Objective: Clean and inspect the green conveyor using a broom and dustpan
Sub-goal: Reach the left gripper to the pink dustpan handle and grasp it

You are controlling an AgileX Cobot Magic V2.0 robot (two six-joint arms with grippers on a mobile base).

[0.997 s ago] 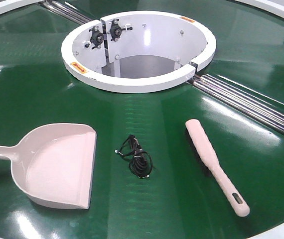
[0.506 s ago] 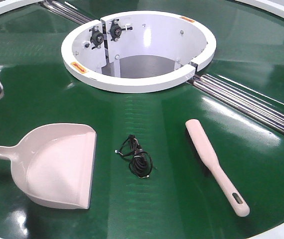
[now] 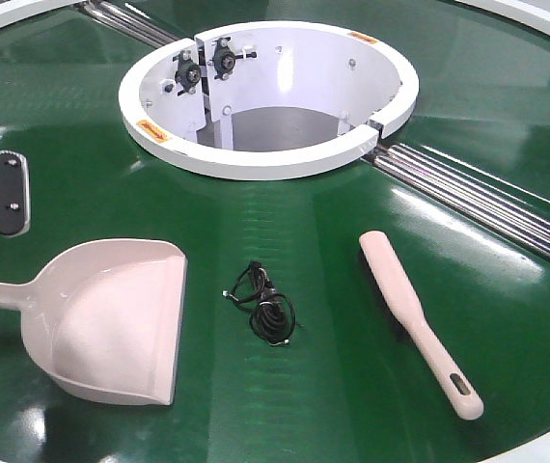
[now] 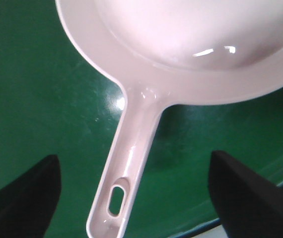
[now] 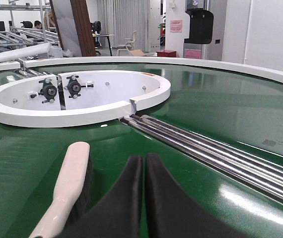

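The glossy green conveyor (image 3: 333, 231) fills the scene. The right wrist view shows its white rim, and past that a room with racks, a chair and pale walls. In front of the white ring housing (image 3: 256, 159) and to its left, the left gripper (image 4: 131, 193) holds its jaws wide apart either side of the dustpan (image 3: 111, 318) handle, clear of it. Straight in front of the housing lies a black cable tangle (image 3: 267, 311). In front and rightward lies the broom (image 3: 415, 318). The right gripper (image 5: 144, 198) is beside it, jaws pressed together. Silver roller rails (image 3: 487, 203) run from the housing's right.
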